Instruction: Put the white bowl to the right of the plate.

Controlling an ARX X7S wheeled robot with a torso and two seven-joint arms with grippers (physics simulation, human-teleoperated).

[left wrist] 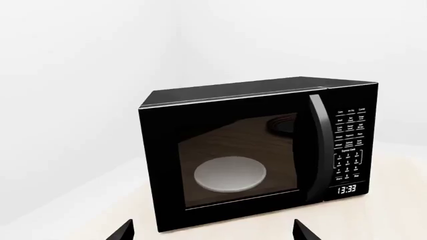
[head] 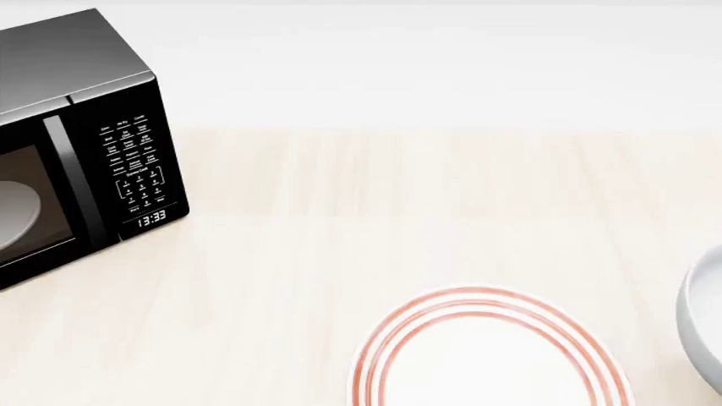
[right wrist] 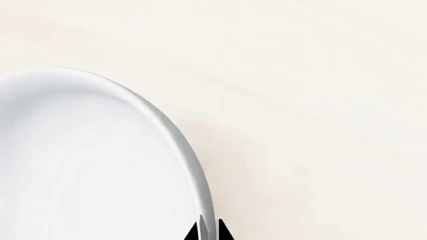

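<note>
The plate [head: 485, 364], flat white with thin red rings, lies at the front middle of the pale wooden table. The white bowl [head: 705, 317] shows only as a rim at the right edge of the head view, to the right of the plate. In the right wrist view the bowl [right wrist: 87, 165] fills the frame's left part, and my right gripper [right wrist: 207, 232] is shut on its rim, one finger inside and one outside. My left gripper [left wrist: 212, 231] is open and empty, facing the microwave. Neither gripper shows in the head view.
A black microwave [head: 68, 144] with its door shut stands at the table's back left; it also shows in the left wrist view [left wrist: 253, 150], with a pale glass disc [left wrist: 230, 174] inside. A white wall rises behind the table.
</note>
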